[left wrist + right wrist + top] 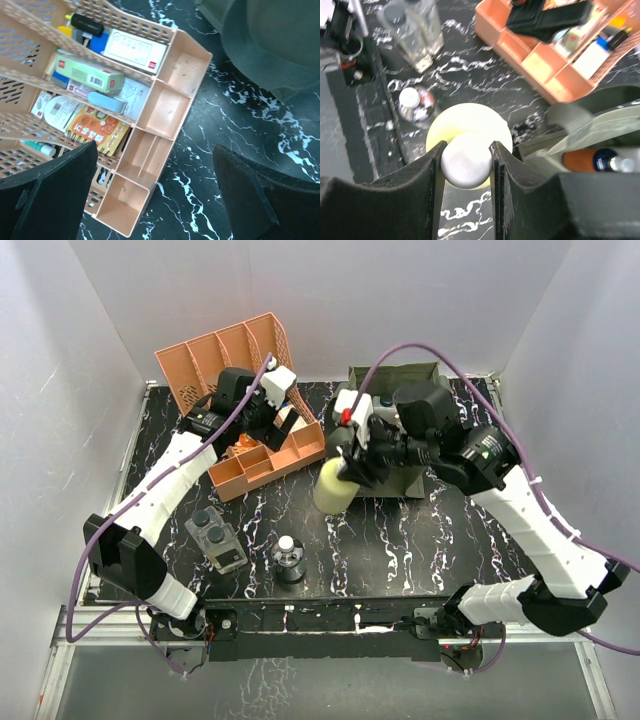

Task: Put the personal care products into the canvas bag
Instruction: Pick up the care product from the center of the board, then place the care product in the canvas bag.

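My right gripper (pixel 345 468) (pixel 466 157) is shut on the white cap of the yellow bottle (pixel 332 490) (pixel 470 117) and holds it upright just left of the olive canvas bag (pixel 395 373) (pixel 600 125). An orange-and-blue pump bottle (pixel 585 159) lies inside the bag. The clear twin pack with dark caps (pixel 215 538) (pixel 417 30) and the small clear round bottle (pixel 289 558) (pixel 412 104) stand on the table near the front left. My left gripper (pixel 278 425) (pixel 155 190) is open and empty above the front edge of the rack. The other bottles are hidden.
The salmon-orange slotted rack (pixel 225 355) (pixel 165 107) lies at the back left, holding small colourful boxes and tubes (pixel 90 75). The black marbled tabletop (pixel 400 540) is walled by white panels on three sides.
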You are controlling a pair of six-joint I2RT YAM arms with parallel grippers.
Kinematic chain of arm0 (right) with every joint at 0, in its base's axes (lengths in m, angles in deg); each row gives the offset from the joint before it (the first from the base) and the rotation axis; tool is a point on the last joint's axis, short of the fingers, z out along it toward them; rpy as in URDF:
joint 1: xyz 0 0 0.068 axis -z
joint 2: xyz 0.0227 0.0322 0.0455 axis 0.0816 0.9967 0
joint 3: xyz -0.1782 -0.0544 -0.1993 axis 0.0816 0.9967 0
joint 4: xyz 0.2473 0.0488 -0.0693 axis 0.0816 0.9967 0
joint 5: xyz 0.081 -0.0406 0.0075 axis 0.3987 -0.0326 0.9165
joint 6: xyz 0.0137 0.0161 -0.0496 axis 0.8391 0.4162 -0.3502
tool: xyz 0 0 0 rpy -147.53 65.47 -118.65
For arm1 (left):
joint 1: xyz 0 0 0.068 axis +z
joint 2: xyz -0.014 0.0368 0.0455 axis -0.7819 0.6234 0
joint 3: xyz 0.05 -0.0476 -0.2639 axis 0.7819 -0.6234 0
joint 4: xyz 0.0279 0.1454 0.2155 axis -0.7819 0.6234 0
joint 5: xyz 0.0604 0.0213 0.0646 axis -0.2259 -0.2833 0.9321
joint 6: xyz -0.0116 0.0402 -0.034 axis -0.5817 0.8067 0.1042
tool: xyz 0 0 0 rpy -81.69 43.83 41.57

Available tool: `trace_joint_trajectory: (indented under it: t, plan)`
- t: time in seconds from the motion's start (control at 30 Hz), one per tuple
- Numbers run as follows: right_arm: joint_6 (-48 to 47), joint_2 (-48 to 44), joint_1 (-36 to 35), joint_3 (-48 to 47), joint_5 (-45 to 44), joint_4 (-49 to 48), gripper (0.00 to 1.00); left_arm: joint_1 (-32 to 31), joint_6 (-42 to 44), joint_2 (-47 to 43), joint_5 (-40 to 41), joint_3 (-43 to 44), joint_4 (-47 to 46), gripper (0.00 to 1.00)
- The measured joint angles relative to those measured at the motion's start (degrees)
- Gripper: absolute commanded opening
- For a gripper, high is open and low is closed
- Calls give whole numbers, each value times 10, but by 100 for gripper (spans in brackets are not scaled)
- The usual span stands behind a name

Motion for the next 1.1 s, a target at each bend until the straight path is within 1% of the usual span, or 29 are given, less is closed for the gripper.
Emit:
trace_joint_trajectory:
  t: [0.17,0.3,0.5,0.63,0.77,0.9,1.0,1.1]
  plan:
    - [19,62,5,-114,-37,-3,8,13,-9,3,27,3,-3,97]
    - [31,111,20,-194,-64,-2,8,17,-9,3,28,4,-3,96]
    - [43,170,62,-287,-111,-7,8,17,-3,3,-32,4,-3,95]
    - [45,195,105,-320,-147,-11,8,16,-3,3,-82,7,0,94]
    - [40,214,141,-339,-184,-20,8,8,2,3,-106,19,2,93]
    - [32,216,167,-339,-204,-23,8,-31,20,9,-110,54,6,92]
    - [31,216,182,-337,-207,-26,8,-83,38,28,-111,102,11,92]
    - [32,216,196,-327,-206,-33,8,-134,47,58,-126,155,14,90]
